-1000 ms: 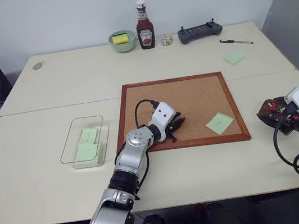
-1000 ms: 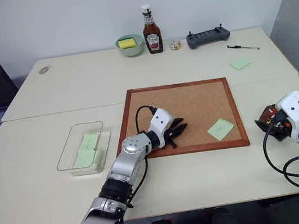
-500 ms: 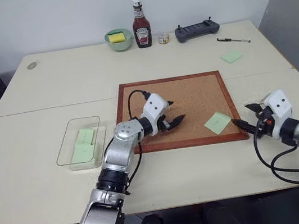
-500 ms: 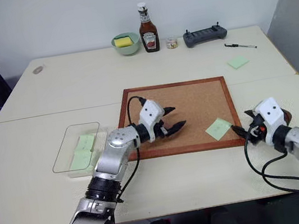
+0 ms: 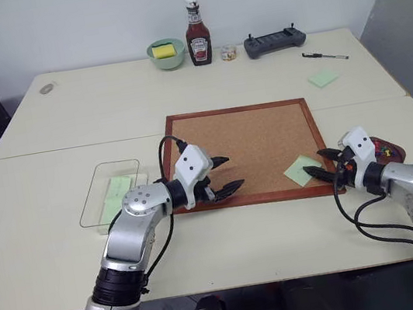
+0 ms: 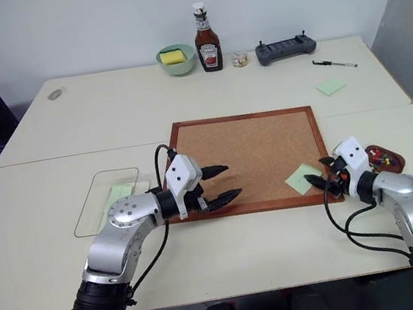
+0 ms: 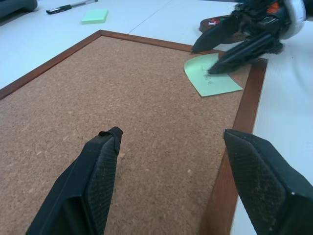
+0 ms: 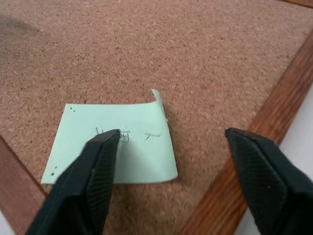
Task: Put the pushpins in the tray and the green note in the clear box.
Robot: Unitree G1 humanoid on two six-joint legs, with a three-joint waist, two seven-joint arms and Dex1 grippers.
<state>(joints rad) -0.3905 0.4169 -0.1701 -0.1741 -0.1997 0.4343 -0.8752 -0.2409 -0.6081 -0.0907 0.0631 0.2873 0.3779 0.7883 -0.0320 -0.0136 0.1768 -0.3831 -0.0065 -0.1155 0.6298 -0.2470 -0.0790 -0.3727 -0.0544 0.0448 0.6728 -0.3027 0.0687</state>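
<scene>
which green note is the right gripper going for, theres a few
The green note lying on the corkboard near its front right corner, right at the open right gripper. The others lie in the clear box or far back by the pen.

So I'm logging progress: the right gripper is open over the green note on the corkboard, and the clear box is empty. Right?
Not quite: the clear box already holds green notes, as the left eye view shows. The right gripper is indeed open over the green note on the corkboard.
</scene>
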